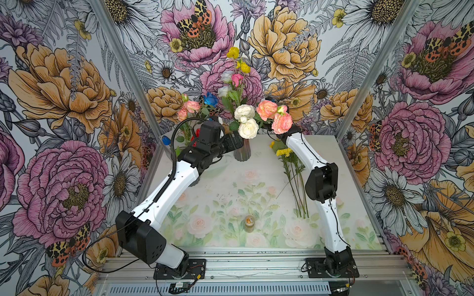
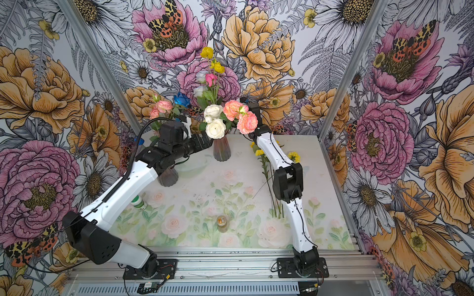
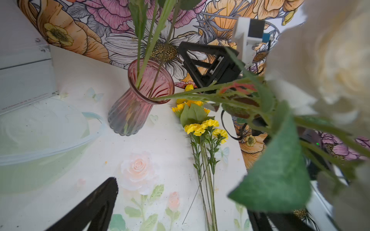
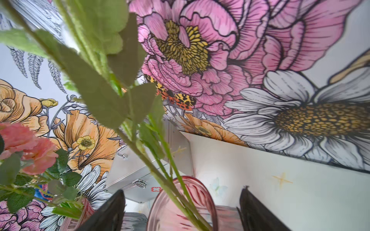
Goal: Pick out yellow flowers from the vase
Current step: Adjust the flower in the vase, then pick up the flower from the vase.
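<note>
Yellow blooms (image 1: 233, 52), two, top one of two vases (image 1: 242, 153); both jaws stand wide.

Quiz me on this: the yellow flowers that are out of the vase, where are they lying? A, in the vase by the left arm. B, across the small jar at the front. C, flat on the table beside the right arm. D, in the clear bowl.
C: the loose yellow flowers lie flat on the table, stems toward the front, beside the right arm and apart from the centre vase.
</note>
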Robot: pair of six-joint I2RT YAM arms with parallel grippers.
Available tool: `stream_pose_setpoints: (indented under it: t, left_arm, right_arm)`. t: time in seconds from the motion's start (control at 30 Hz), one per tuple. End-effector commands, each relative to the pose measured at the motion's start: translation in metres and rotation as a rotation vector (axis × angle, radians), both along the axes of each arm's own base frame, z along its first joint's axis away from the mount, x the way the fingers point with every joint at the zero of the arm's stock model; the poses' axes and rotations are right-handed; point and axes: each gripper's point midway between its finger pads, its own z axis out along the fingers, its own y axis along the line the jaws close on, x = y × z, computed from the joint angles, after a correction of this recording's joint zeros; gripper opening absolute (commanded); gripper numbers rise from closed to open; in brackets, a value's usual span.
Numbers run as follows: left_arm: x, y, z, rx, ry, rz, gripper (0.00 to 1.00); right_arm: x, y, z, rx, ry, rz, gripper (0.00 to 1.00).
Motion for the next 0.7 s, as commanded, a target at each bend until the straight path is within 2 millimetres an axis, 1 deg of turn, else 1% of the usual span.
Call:
stream_pose_setpoints:
  t: [0.0, 0.07, 0.13, 0.2, 0.37, 0.43, 0.53, 0.57, 0.6, 0.67]
  left_arm:
    - [0.017, -0.013, 0.012, -0.129, 0.02, 0.033, 0.99]
    - [0.027, -0.012, 0.014, -0.142, 0.022, 0.059, 0.99]
    - [0.04, -0.004, 0.014, -0.148, 0.02, 0.111, 0.99]
    - [0.053, 0.005, 0.009, -0.176, 0.046, 0.149, 0.99]
    - [0.083, 0.021, -0.002, -0.131, 0.036, 0.214, 0.99]
    - [0.092, 0.023, -0.006, -0.125, 0.039, 0.229, 0.99]
    - [0.103, 0.019, -0.004, -0.106, 0.018, 0.225, 0.98]
    - [0.104, 0.019, 0.0, -0.109, 0.01, 0.227, 0.98]
    - [0.112, 0.018, -0.015, -0.099, 0.036, 0.231, 0.98]
    - [0.111, 0.017, -0.014, -0.09, 0.029, 0.227, 0.98]
  right_arm:
    - [-0.003, -0.016, 0.029, 0.008, -0.046, -0.024, 0.89]
    - [-0.003, -0.023, 0.028, 0.007, -0.038, -0.031, 0.89]
    - [-0.003, -0.031, 0.026, 0.001, -0.03, -0.043, 0.89]
    - [-0.004, -0.041, 0.025, -0.006, -0.022, -0.06, 0.89]
    - [-0.015, -0.062, 0.025, -0.046, -0.022, -0.077, 0.92]
    - [-0.019, -0.075, 0.025, -0.06, -0.018, -0.09, 0.93]
    - [-0.025, -0.095, 0.024, -0.065, -0.002, -0.114, 0.93]
    - [-0.027, -0.099, 0.023, -0.066, 0.002, -0.117, 0.93]
    - [-0.029, -0.104, 0.022, -0.071, 0.006, -0.121, 0.93]
    - [-0.034, -0.111, 0.019, -0.08, 0.013, -0.124, 0.93]
